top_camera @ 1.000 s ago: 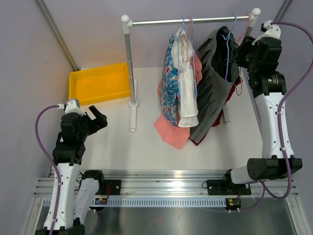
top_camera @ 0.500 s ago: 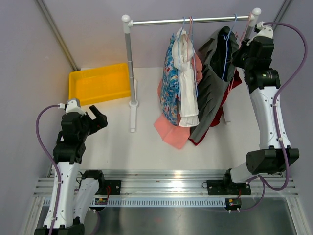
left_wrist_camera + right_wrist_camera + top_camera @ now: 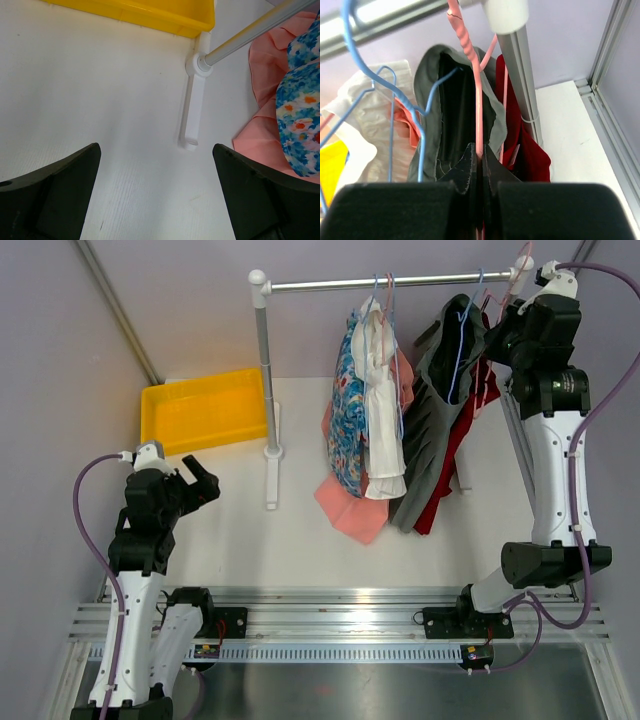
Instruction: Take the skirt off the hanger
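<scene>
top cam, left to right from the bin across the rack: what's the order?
yellow bin → rack post → floral garment → white garment → grey garment → red garment → right gripper, shut on the pink hanger

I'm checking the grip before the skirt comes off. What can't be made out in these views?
Right wrist view: how the red skirt fastens to the pink hanger, hidden behind the right gripper.
Top view: that gripper's fingertips, hidden by its own wrist.
Left wrist view: the skirt, beyond the frame's edge.
</scene>
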